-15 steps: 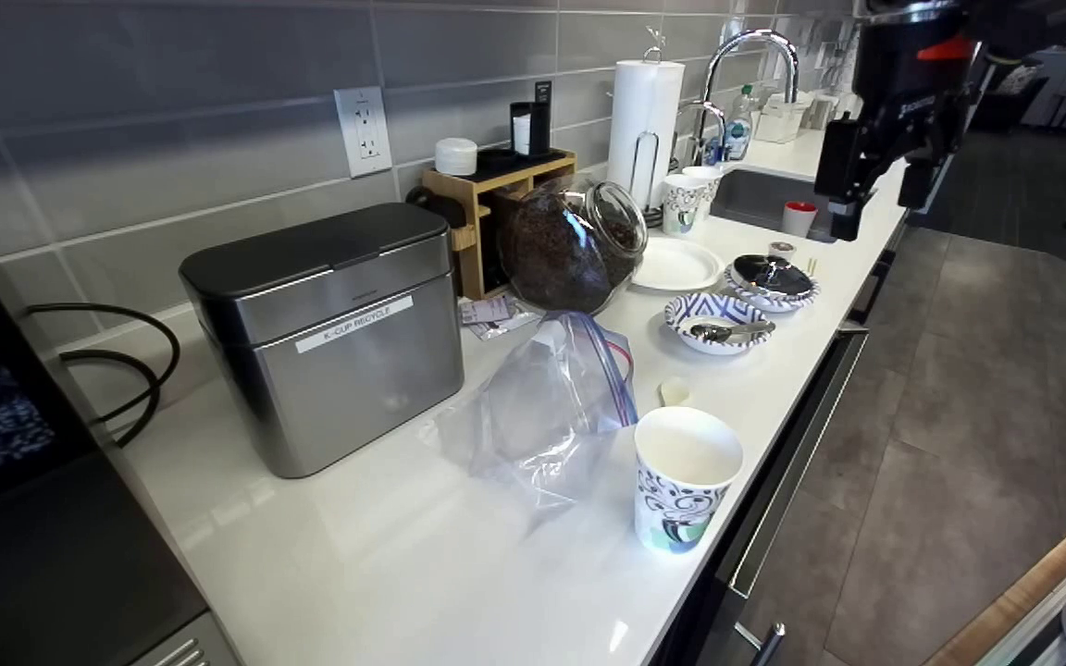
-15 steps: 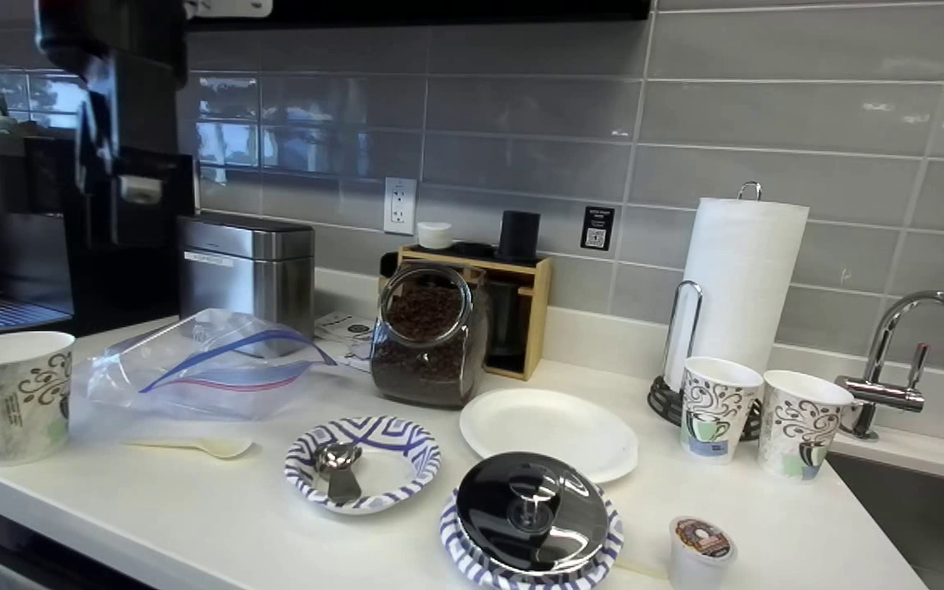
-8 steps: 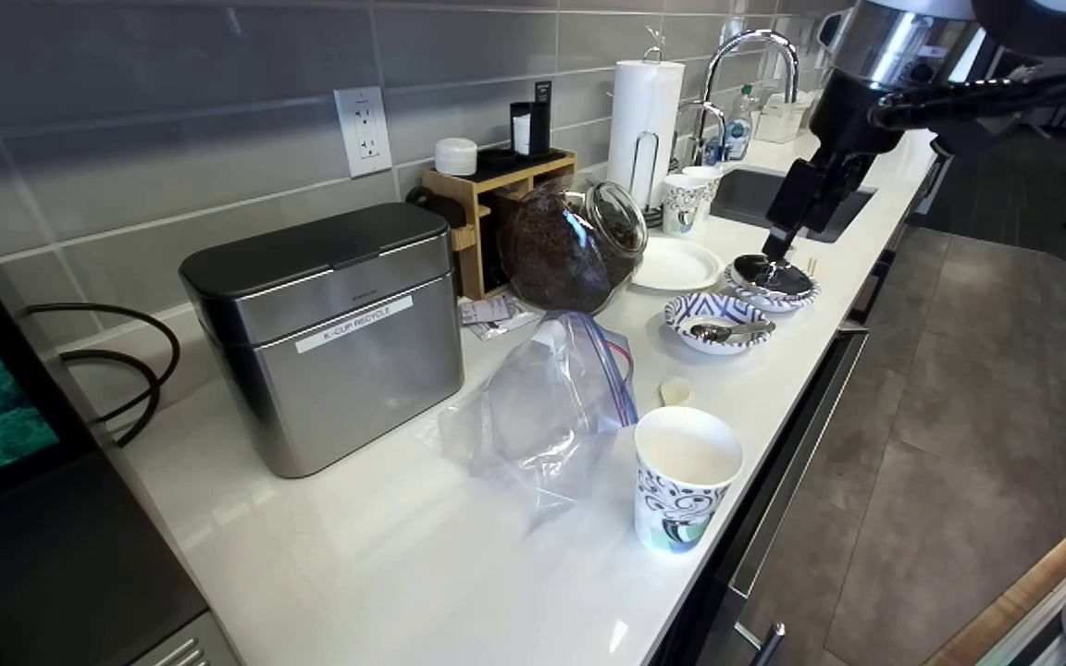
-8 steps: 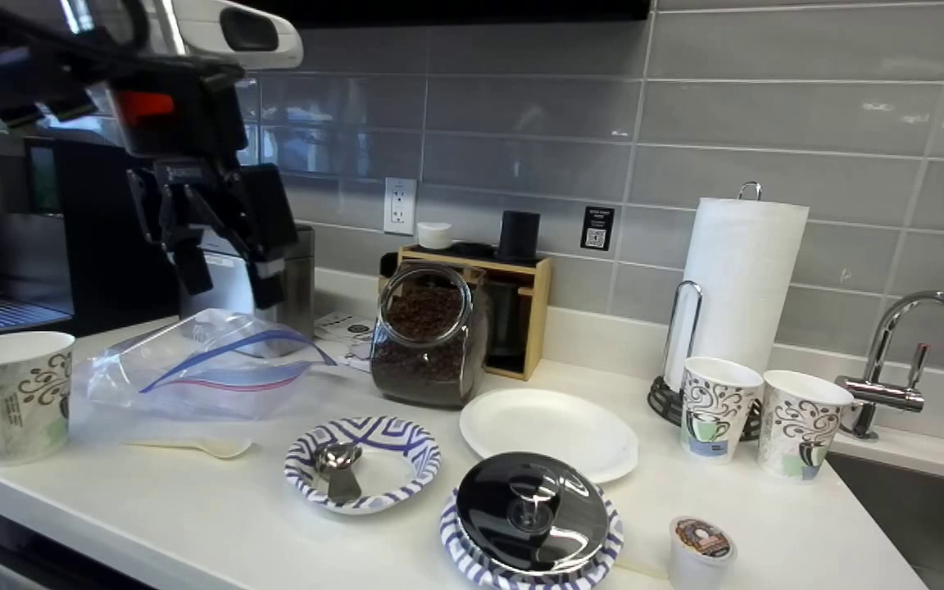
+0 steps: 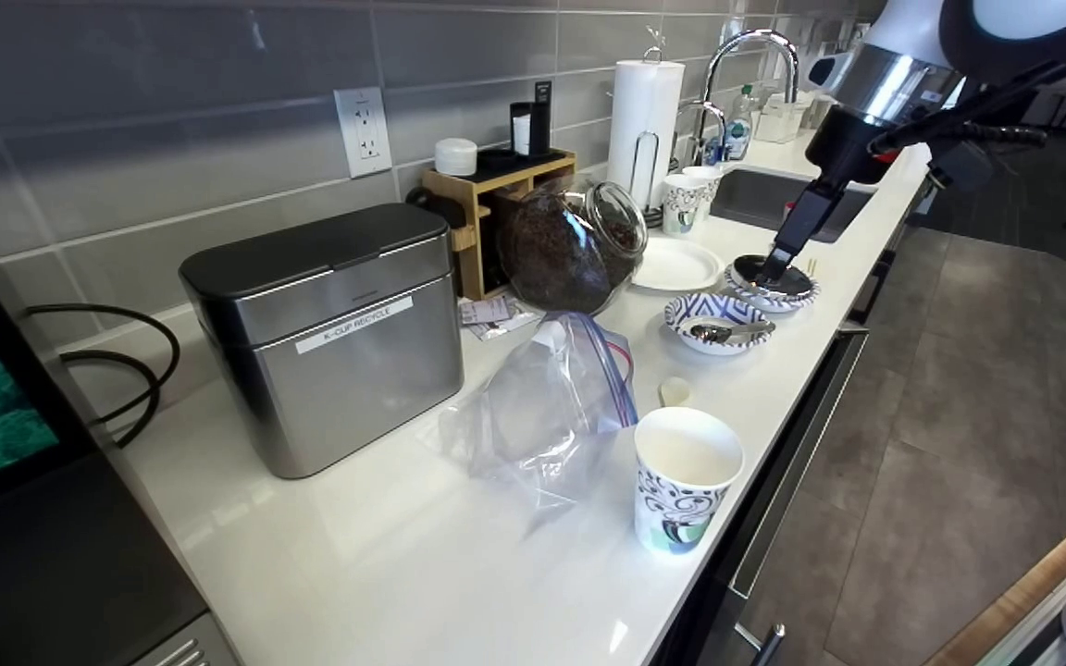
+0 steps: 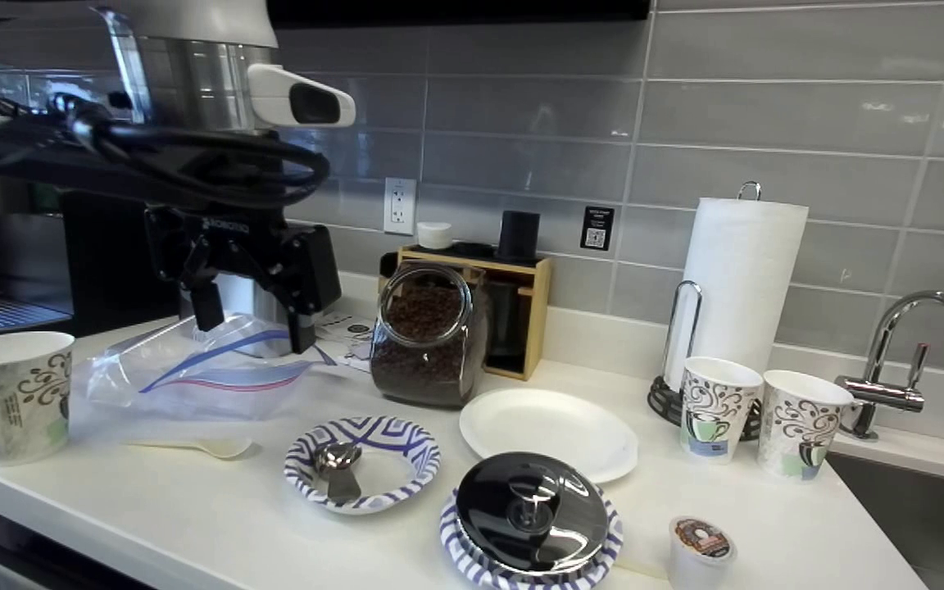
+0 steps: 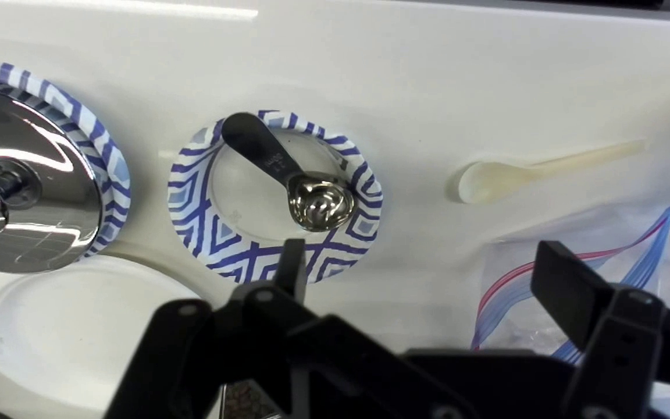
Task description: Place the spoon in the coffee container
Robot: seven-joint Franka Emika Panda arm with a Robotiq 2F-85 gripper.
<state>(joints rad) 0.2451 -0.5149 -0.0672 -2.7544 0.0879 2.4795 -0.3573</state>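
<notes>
Pincer (image 7: 422, 259) gapes wide, empty; your metal measuring spoon (image 7: 285, 168) lies in the paper bowl (image 7: 245, 201), left of centre in the wrist view. Descend misaligned and you could tip that bowl.

Steel bin (image 5: 366, 361) is labelled K-CUP RECYCLE, black lid (image 5: 311, 245) down. Clear zip bag (image 5: 542, 407) is laid just beside it. Patterned paper cup (image 5: 681, 504) is stood upright near the edge of the counter (image 5: 459, 592). Wooden rack (image 6: 537, 319) is topped with a white tub (image 6: 434, 235) and a black cylinder (image 6: 519, 236); wall outlet (image 6: 399, 206) is mounted in grey tile (image 6: 521, 115). White plate (image 6: 550, 430) is laid flat. Two more patterned cups (image 6: 718, 414) (image 6: 801, 430) are stood by the paper towel roll (image 6: 742, 287), near the sink (image 6: 923, 508). Coffee pod (image 6: 701, 549) is set printed face up.
</notes>
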